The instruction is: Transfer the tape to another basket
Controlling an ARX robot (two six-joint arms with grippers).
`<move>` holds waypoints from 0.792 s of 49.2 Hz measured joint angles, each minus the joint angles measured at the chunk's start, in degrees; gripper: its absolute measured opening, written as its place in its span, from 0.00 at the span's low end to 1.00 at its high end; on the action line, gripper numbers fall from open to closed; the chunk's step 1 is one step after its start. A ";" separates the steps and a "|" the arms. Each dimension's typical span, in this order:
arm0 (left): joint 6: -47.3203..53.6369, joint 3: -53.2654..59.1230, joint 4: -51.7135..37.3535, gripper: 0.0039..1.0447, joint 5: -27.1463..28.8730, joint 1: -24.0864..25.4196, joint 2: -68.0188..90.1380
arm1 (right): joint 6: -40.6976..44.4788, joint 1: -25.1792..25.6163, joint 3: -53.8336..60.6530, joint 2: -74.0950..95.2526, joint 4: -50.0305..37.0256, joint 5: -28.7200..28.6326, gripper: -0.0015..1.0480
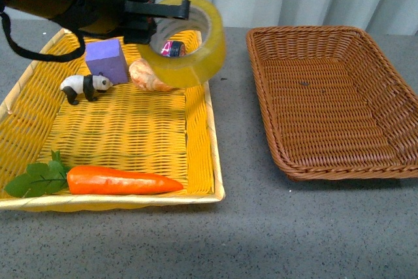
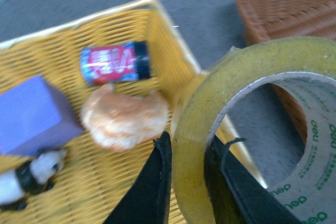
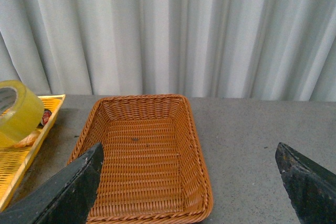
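Yellow tape (image 1: pixel 196 63) hangs clamped by its wall in the left tool (image 2: pixel 195 145), the brown basket (image 1: pixel 300 29) lying to its right.

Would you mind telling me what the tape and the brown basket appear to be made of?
The tape looks like glossy, translucent yellow plastic film, wound on a white printed core, probably cardboard. The brown basket looks like matte woven wicker, judging by its braided rim, though plastic imitation is possible.
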State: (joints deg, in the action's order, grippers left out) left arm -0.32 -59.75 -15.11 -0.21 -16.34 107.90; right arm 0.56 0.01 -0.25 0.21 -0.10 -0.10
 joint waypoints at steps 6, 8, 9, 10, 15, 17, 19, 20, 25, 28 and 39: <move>7.74 -0.94 -0.26 0.15 -5.33 -2.86 0.13 | 0.00 0.00 0.00 0.00 0.00 0.00 0.91; 10.14 -1.70 0.04 0.15 -7.19 -4.02 0.50 | 0.00 0.00 0.00 0.00 0.00 -0.02 0.91; 10.43 -1.97 0.15 0.15 -7.63 -4.31 0.63 | 0.00 0.00 0.00 0.00 0.00 -0.02 0.91; 11.91 -2.56 0.33 0.15 -8.61 -4.87 0.92 | 0.00 0.00 0.00 0.00 0.00 -0.02 0.91; 16.28 -5.16 1.64 0.15 -12.22 -6.80 2.01 | 0.00 0.00 0.00 0.00 0.00 -0.02 0.91; 18.45 -6.69 1.62 0.15 -15.10 -7.98 2.71 | 0.00 0.00 0.00 0.00 0.00 0.00 0.91; 20.70 -8.00 1.60 0.15 -17.05 -8.87 3.28 | 0.00 0.00 0.00 0.00 0.00 0.00 0.91; 21.42 -8.48 1.62 0.15 -17.42 -9.25 3.54 | 0.00 0.00 0.00 0.00 0.00 0.00 0.91; 25.59 -11.72 1.77 0.15 -17.66 -10.97 5.25 | 0.00 0.00 0.00 0.00 0.00 -0.02 0.91; 26.25 -12.79 1.77 0.15 -17.64 -11.45 5.84 | 0.00 0.00 0.00 0.00 0.00 0.00 0.91; 26.18 -13.44 0.87 0.15 -17.11 -11.91 6.10 | 0.00 0.00 0.00 0.00 0.00 0.00 0.91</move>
State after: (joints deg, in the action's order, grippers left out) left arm 25.87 -73.19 -14.24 -17.32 -28.25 113.99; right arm 0.56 0.01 -0.25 0.21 -0.10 -0.10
